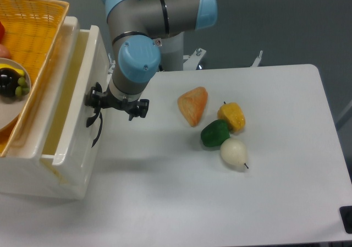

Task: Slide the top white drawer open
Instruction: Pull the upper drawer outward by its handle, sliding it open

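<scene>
Pincer [94,105] hooked on black handle [91,116] of top drawer [77,112], at left desk [220,203] edge. Drawer partly slid out of cabinet [33,175], gap showing inside. Yellow basket [33,32] on cabinet top. Toy veg [215,132] mid-desk, mostly clustered

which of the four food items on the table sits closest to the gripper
The orange wedge-shaped piece. It lies apart, left of the other three, nearest the gripper; the yellow pepper, green pepper and white pear-like piece cluster farther right.
</scene>
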Available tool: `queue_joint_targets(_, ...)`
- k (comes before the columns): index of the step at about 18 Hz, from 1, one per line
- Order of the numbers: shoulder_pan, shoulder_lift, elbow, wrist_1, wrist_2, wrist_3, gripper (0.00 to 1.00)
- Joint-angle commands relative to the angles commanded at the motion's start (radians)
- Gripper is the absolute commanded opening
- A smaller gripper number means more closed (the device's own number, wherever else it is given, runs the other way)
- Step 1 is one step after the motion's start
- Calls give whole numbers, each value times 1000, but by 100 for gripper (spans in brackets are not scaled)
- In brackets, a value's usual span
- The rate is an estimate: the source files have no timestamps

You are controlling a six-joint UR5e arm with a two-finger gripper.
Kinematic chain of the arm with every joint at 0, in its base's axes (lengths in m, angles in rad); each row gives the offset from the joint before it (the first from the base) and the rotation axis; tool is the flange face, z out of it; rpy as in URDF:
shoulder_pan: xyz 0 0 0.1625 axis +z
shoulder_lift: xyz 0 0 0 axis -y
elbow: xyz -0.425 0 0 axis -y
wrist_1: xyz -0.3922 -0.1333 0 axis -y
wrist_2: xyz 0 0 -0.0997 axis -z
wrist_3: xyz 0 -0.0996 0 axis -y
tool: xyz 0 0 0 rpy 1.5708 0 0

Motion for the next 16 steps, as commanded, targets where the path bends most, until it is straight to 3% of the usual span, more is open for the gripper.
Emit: queue_joint_targets(16, 86, 0, -2, -12, 2, 32, 100)
